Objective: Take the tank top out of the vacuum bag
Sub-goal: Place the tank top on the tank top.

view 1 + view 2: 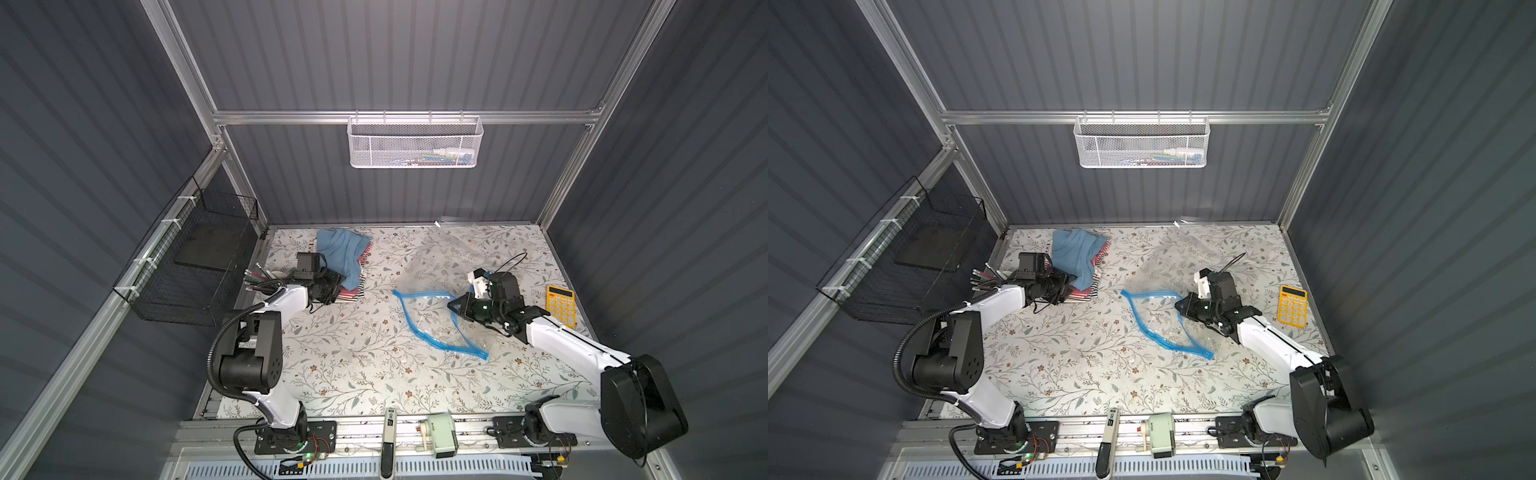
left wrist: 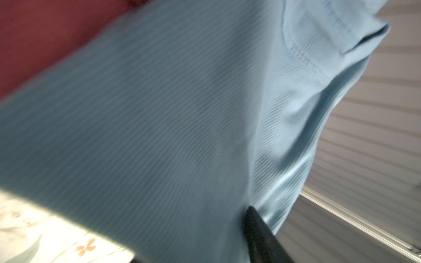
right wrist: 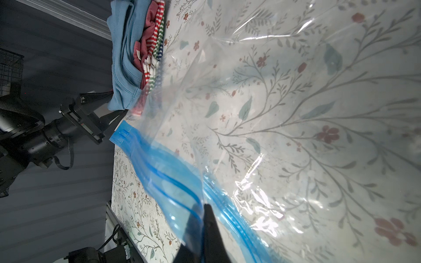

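- tank top (image 1: 340, 249): blue, outside the bag, draped over a folded clothes pile (image 1: 356, 291) at the far left of the table (image 1: 353, 357).
- vacuum bag (image 1: 432, 318): clear, mid-table, mouth gaping.
- left gripper (image 1: 338, 286): jaws apart at the tank top's edge.
- right gripper (image 1: 451, 306): clenched on the bag's blue zip strip (image 1: 409, 326).

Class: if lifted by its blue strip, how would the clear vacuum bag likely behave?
Probably floppy: the vacuum bag is creased and its blue strip curves. Likely light: it looks empty, the floral tablecloth showing through. Its glossy plastic may slip from the right gripper.
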### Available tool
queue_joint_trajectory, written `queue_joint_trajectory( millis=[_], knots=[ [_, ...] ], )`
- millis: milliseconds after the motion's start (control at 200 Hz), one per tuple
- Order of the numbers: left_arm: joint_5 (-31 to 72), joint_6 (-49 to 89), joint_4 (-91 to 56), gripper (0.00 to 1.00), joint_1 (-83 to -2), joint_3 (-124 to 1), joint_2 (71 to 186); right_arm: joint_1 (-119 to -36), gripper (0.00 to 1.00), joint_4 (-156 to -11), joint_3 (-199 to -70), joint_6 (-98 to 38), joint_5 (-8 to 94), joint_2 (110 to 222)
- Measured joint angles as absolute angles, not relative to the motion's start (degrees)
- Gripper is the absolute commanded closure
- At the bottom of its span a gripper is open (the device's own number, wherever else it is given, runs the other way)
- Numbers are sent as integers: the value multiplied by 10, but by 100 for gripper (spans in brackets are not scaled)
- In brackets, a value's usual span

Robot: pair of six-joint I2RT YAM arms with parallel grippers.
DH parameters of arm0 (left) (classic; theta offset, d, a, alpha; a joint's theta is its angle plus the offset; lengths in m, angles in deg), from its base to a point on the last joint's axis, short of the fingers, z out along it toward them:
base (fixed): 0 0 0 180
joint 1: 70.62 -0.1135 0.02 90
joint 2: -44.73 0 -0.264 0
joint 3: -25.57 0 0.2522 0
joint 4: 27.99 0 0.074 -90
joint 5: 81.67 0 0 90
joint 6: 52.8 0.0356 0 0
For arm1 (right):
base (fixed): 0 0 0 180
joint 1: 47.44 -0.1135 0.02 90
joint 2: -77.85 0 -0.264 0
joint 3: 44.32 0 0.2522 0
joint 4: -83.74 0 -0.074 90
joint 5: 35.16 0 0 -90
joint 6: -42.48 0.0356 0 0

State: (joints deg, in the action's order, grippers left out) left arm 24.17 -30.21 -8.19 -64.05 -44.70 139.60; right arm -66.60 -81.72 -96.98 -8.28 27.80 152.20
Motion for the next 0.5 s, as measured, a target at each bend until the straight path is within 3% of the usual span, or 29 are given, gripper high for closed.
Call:
queue_joint_trajectory(
  millis=[255,500],
  knots=[
    [216,-204,20,31,-641,-447,1284,-666,100,-828,-970,-78,273,1527],
    [119,-62,148,35,-641,-490,1256,-666,100,-846,-970,-70,259,1549]
  ],
)
